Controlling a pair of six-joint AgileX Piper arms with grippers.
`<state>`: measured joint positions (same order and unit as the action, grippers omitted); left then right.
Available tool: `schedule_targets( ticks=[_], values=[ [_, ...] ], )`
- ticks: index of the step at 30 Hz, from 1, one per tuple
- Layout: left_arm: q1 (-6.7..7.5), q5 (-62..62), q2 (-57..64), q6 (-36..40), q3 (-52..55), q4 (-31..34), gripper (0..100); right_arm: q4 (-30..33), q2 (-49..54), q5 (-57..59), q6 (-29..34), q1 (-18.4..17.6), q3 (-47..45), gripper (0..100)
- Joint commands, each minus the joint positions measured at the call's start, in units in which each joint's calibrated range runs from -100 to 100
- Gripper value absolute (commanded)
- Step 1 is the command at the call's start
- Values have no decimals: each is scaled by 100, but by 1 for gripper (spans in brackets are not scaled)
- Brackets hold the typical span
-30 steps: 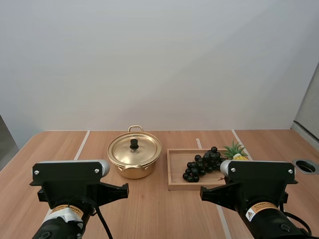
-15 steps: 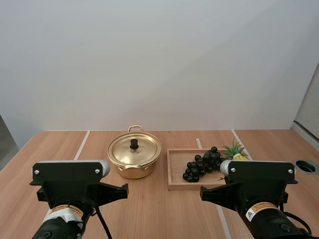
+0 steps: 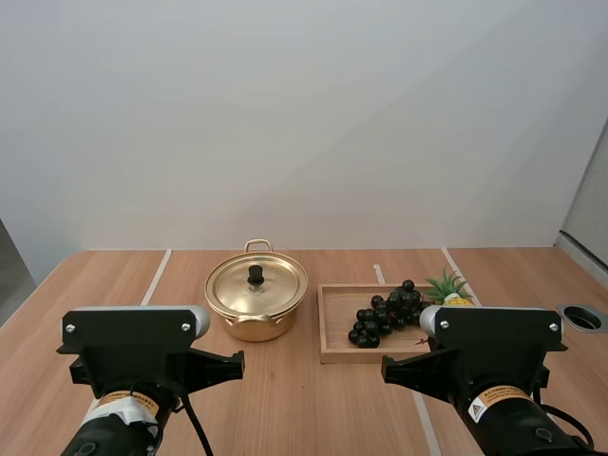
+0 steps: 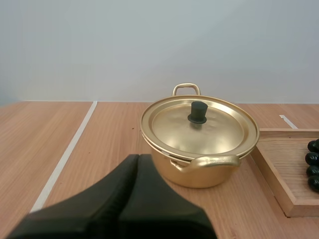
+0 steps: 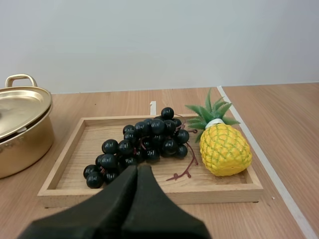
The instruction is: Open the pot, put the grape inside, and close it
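A gold pot [image 3: 256, 302] stands mid-table with its lid [image 3: 256, 282] on, a black knob [image 3: 256, 275] on top. To its right a bunch of dark grapes [image 3: 387, 313] lies in a wooden tray [image 3: 334, 349]. In the left wrist view my left gripper [image 4: 138, 160] is shut, its fingers one dark wedge, short of the pot [image 4: 199, 144] and lid knob [image 4: 197, 112]. In the right wrist view my right gripper [image 5: 137, 169] is shut too, just in front of the grapes [image 5: 140, 146] in the tray [image 5: 149, 191].
A small toy pineapple [image 5: 224, 146] lies in the tray to the right of the grapes, also at the tray's far right [image 3: 447, 289]. White lines run along the wooden table [image 3: 161, 271]. A round hole [image 3: 583, 317] sits at the table's right edge.
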<state>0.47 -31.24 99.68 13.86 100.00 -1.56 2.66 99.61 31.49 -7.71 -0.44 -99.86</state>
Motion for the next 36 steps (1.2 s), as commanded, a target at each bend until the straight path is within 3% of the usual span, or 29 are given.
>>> schedule_targets(
  ticks=[1, 11, 22, 32, 36],
  values=[
    [-13, 187, 32, -24, 0, 45, 0, 65, 39, -41, -15, 15, -14, 0],
    [-13, 2308, 32, -24, -319, 261, 0, 159, 39, -2607, -46, 15, -14, 0],
    [-13, 2381, 32, -24, -2121, 261, 0, 1366, 39, -5839, -46, 15, -14, 0],
    [-13, 2474, 32, -24, -3121, 261, 0, 1359, 39, -9997, -155, 15, -14, 0],
    [-13, 2916, 32, -24, -3181, 261, 0, 1179, 39, -10198, -534, 15, 347, 0]
  ],
)
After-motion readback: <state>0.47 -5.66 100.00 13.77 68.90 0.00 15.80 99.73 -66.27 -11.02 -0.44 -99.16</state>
